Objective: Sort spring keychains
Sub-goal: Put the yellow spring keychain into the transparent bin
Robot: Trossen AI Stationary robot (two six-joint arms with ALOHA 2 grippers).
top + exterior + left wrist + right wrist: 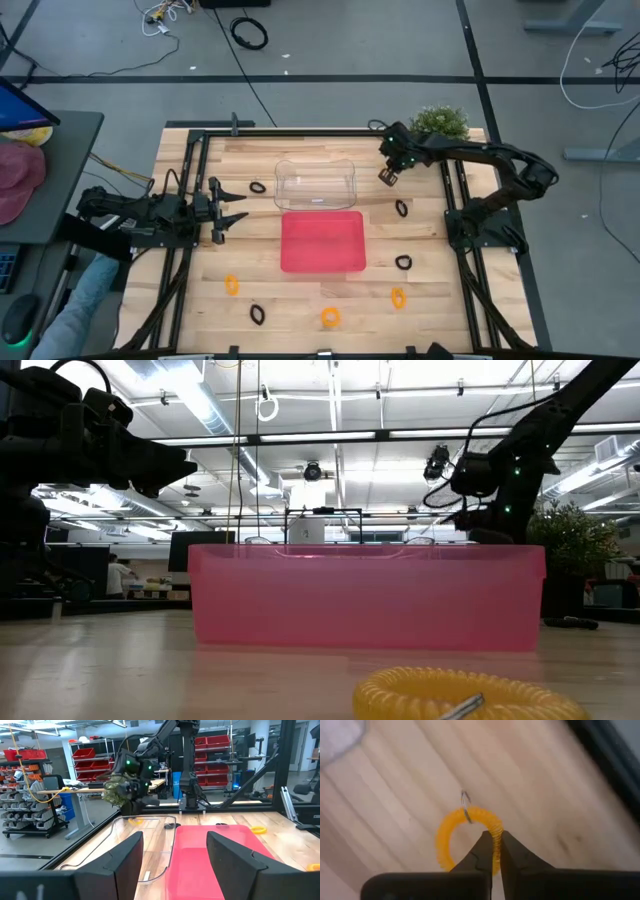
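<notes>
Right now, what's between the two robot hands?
In the high view, the clear bin sits between the left gripper and the right gripper, which pinches an orange spring keychain.

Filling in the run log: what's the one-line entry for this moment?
right gripper: shut on orange keychain, near clear bin | left gripper: open, waiting left of red tray | both containers look empty

You're looking at a pale planked wood desk [190,300], matt, carrying a translucent red plastic tray [322,241] (glossy) and a clear plastic bin [315,183].
</notes>
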